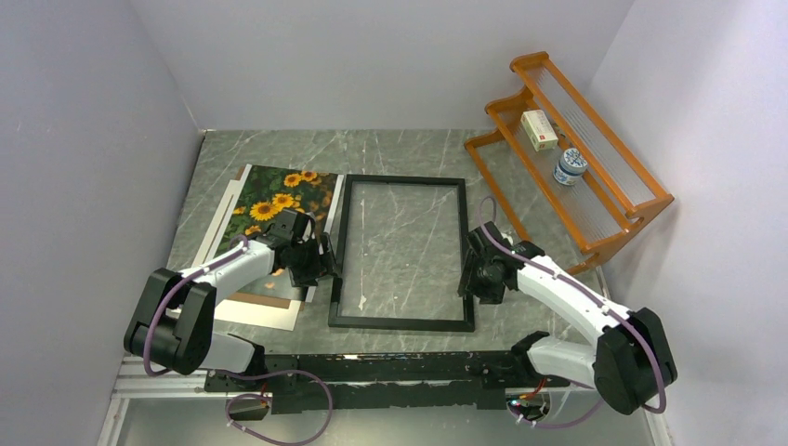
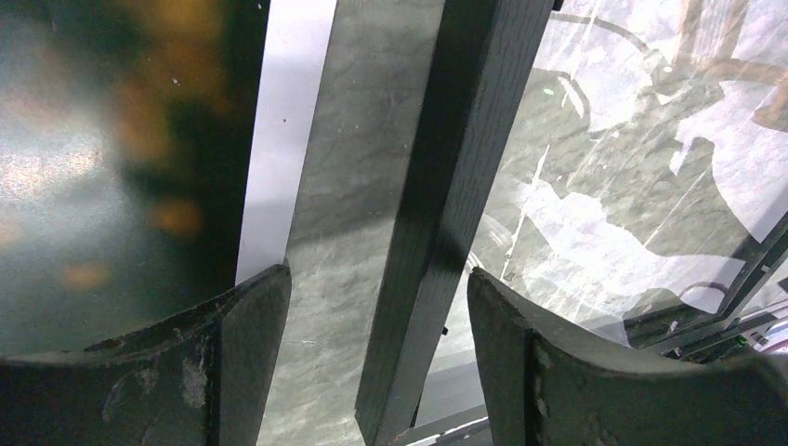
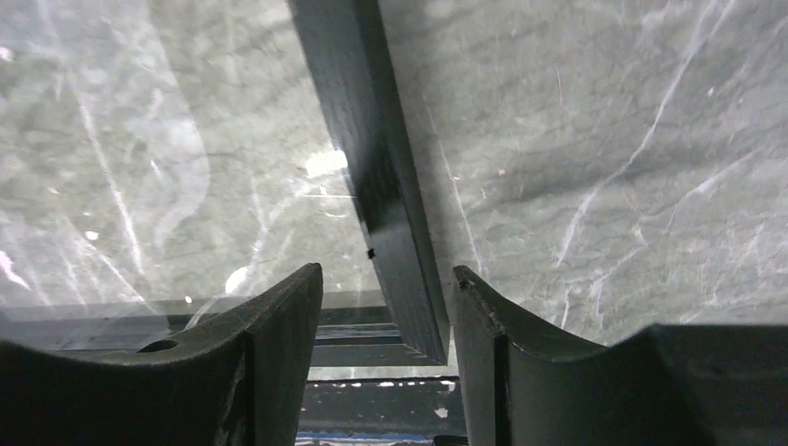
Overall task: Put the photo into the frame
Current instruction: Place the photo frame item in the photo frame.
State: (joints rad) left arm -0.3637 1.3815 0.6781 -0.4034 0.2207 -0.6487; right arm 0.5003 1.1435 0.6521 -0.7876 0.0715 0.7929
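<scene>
The black frame [image 1: 401,323] lies flat in the middle of the table, the marble showing through its clear pane. Left of it, on a stack of sheets, is the sunflower photo [image 1: 279,197]. My left gripper [image 1: 322,262] stands open astride the frame's left bar [image 2: 446,186], with a gap on each side; the photo [image 2: 111,167] is a dark green blur further left. Open too, my right gripper [image 1: 472,271] straddles the right bar [image 3: 372,167]. That bar sits close to the right finger [image 3: 492,353] and apart from the other.
A white mat [image 1: 269,314] and a brown board [image 1: 267,300] lie under the photo. At the back right an orange wooden rack [image 1: 595,237] holds a white box [image 1: 539,130] and a blue-and-white jar [image 1: 570,167]. Walls close in left, right and behind.
</scene>
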